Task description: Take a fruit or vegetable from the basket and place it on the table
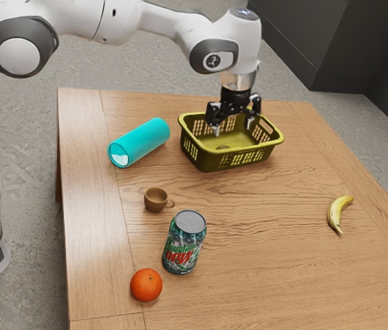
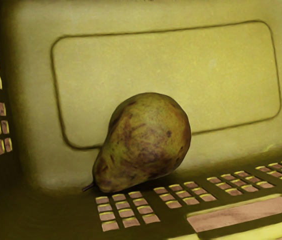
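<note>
Exterior view, clock read with twelve at its far edge. Table: pale wood, long wavy grain, plank seams. White arm, smooth shell, dark joint rings, reaching in from ten o'clock.

Basket at twelve on the tabletop: olive plastic, rounded corners, walls pierced in small square grids, handle slot cut through. Black gripper over it, jointed and angular, fingers spread with nothing between them.

Round the basket: turquoise cylinder on its side at nine o'clock, plain skin, pale inside its near end; soda can upright at seven, green print, dull metal lid; banana curved, at four; orange at seven beyond the can, finely pitted; brown cup at eight, small looped handle.

Pear inside the basket, on its side. From the fingertips it lies lower and toward seven o'clock, so the next move likely wants a slight shift that way, then a descent. Long axis slants to the nearest pierced wall; fat end toward the floor's outlined panel, narrow end toward a corner. Skin mottled green and russet. Closing across the fat end looks surest; that wall may crowd a finger. Stem: thin, dark, woody.
</note>
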Available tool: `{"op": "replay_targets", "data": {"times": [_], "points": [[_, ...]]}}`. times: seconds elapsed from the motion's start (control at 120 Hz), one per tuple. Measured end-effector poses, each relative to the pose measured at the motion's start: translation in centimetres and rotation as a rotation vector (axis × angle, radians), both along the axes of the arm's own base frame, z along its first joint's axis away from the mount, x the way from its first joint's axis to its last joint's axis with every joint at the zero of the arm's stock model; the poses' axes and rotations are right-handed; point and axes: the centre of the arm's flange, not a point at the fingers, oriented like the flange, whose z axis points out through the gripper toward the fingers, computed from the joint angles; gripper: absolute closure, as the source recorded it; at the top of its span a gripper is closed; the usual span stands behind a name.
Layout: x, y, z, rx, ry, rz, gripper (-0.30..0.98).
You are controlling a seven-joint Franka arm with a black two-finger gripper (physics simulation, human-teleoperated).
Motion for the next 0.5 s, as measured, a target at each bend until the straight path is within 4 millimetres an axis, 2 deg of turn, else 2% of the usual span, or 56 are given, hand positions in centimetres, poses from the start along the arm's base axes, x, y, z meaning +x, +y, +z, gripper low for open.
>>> {"op": "replay_targets", "data": {"times": [0.342,0.5], "points": [[0.9,3.3,-3.7,-0.013,0.045,0.093,0.0],[1.4,2.9,-4.6,0.003,0.051,0.052,0.0]]}}
